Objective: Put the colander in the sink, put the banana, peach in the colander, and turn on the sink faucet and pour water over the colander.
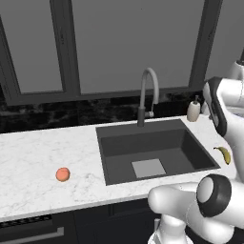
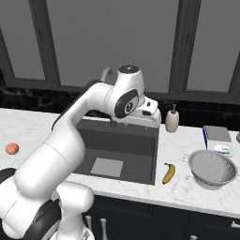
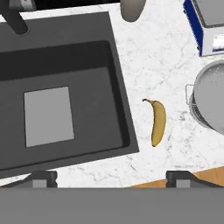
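even flat light (soft shadows)

Banana (image 3: 158, 122) between sink (image 3: 114, 83) and colander (image 3: 211, 101)

Counter (image 1: 38, 157) looks like white veined marble, smooth – sink (image 1: 114, 143) is matt dark grey, faucet (image 1: 147, 90) brushed metal, colander (image 2: 212, 168) perforated pale metal.

The sink (image 3: 65, 57) basin lies bare, on the left in the hand view. Bare worktop (image 3: 144, 57) surrounds the banana (image 3: 158, 121); the colander (image 3: 212, 103) crowds the right edge, a soap bottle (image 3: 132, 8) and box (image 3: 208, 26) along the top.
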